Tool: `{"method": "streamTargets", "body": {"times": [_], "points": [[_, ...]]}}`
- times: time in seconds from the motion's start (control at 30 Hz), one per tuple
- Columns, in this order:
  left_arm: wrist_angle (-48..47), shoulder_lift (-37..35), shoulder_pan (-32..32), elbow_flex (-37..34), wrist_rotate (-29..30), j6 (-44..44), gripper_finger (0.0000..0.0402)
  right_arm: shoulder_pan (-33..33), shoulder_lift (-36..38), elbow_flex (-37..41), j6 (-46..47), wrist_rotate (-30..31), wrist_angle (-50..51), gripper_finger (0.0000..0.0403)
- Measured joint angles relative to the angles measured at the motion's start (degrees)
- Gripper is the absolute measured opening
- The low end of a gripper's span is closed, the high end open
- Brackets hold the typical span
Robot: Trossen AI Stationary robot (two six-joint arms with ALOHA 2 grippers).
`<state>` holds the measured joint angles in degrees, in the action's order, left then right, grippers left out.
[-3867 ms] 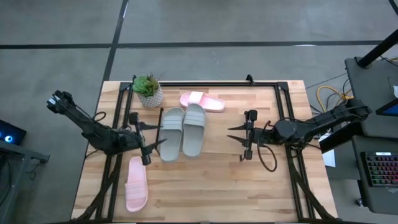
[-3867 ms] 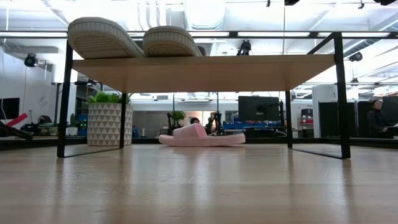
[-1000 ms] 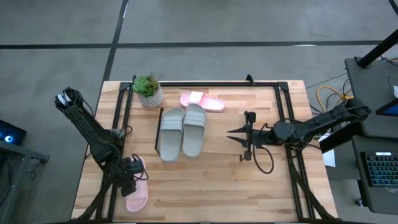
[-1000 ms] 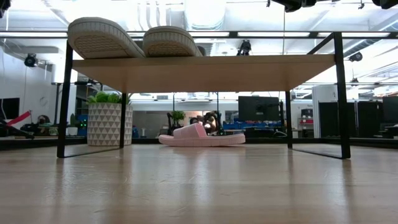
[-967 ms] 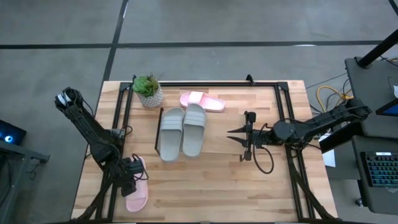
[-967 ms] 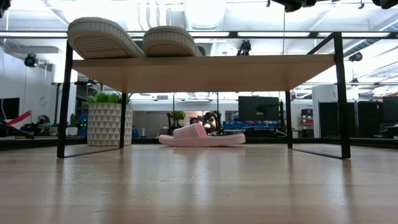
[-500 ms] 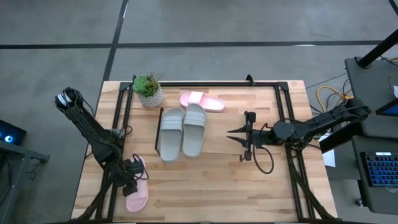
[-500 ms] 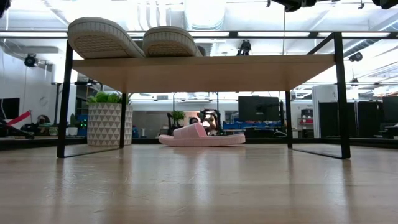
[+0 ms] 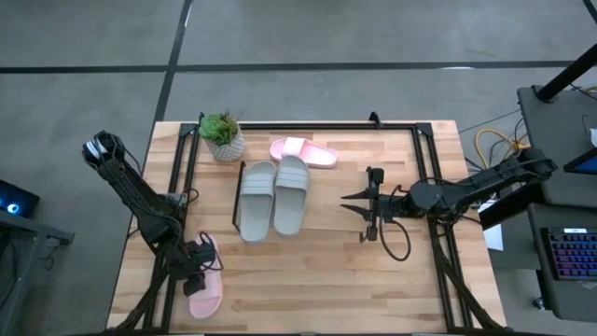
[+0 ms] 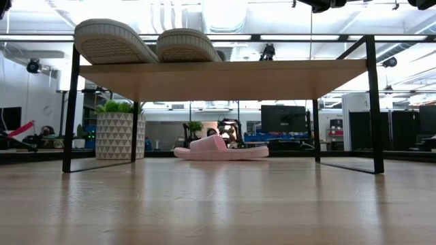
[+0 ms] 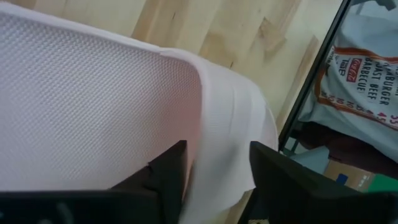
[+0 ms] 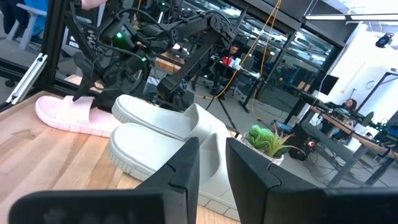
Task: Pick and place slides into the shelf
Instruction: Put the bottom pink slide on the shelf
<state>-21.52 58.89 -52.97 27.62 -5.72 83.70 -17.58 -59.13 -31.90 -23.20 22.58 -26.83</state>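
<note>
1. Pink foam is what the left gripper (image 9: 199,269) is working on: the pale pink slide (image 9: 206,289) lies at the near left of the table, well apart from the shelf (image 9: 322,213), with the gripper down at its far end.
2. From the left wrist view, the two dark fingers (image 11: 163,171) sit spread around the edge of the slide's wide strap (image 11: 99,112). They look close to it, but I cannot tell whether they are already squeezing.
3. Two grey slides (image 9: 273,198) lie side by side on the left part of the shelf board. The second pink slide (image 9: 302,151) sits on the table beyond the shelf, beside the potted plant (image 9: 223,136).
4. Handling judgement: the slide looks light, soft and springy, with a textured strap that should not slip. The strap is the best hold, since the sole would likely bend and sag in a pinch.
5. Right gripper (image 9: 359,211) hangs over the shelf's right part, jaws nearly shut, holding nothing.
</note>
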Motion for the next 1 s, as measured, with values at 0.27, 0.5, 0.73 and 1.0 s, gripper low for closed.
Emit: {"method": "streamTargets", "body": {"times": [0.27, 0.5, 0.73, 1.0], "points": [[0.09, 0.0, 0.0, 0.0, -0.36, -0.07, 0.0035, 0.0, 0.0, 0.0, 0.01, -0.01, 0.0, 0.0064], [0.3, -0.01, 0.02, 0.0, -1.3, -0.07, 0.0003, 0.0, -0.01, 0.0, 0.02, 0.0, 0.0, 0.0065], [-0.04, -1.12, 0.02, 0.73, -1.81, -0.09, 0.0001, 0.0, 0.0, 0.0, 0.02, -0.02, 0.0, 0.0066], [-1.09, -2.96, 0.02, 1.96, -1.35, -0.09, 0.0001, 0.0, -0.02, 0.0, 0.04, -0.01, 0.0, 0.0073]]}}
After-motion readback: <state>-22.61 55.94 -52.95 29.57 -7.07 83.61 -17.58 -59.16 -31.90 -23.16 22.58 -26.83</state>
